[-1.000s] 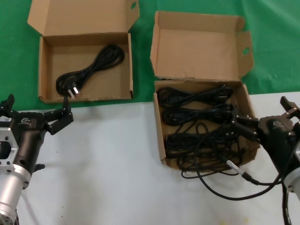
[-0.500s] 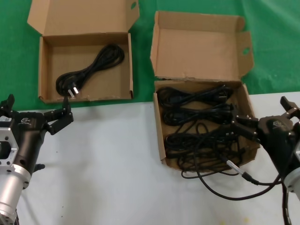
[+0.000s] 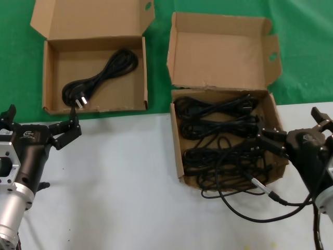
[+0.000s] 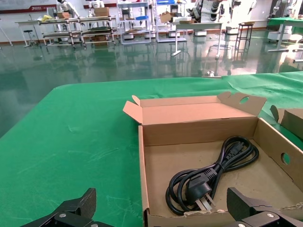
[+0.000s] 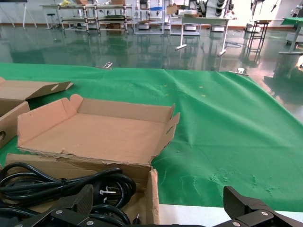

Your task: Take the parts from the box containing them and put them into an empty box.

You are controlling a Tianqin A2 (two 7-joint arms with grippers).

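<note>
Head view, nothing changed over the last second: same poses for both arms, same lie of every cord. Left gripper (image 3: pixel 62 133) at lower left of frame, above the white desk (image 3: pixel 119 177) just below the wide cardboard box (image 3: pixel 49 78), fingers spread apart and holding nothing. Right gripper (image 3: pixel 270 139) at right of frame, over the right-hand rim of the squarer cardboard box (image 3: pixel 177 151), fingers likewise spread, closed on no cord.

Squarer box at centre right, lid (image 3: pixel 221 52) standing open behind it, ragged hinge edge showing in the right wrist view. Inside, a tangle of black power cords (image 3: pixel 218 140), several coiled bundles overlapping, filling the tray from back to front. One thin cable with a silver tip (image 3: pixel 263 188) trailing out over the desk at lower right, probably the robot's own lead rather than a part.

Wide box at upper left on the green cloth (image 3: pixel 302 47), one coiled cord with its plug (image 3: pixel 99 78) already lying inside, plug end toward the front wall in the left wrist view.

Judged from this stillness: a pause between transfers, one cord moved, most left to go. Next likely step, right fingers lowering into the tangle to close on a single bundle; risk of neighbouring loops snagging and lifting together.
</note>
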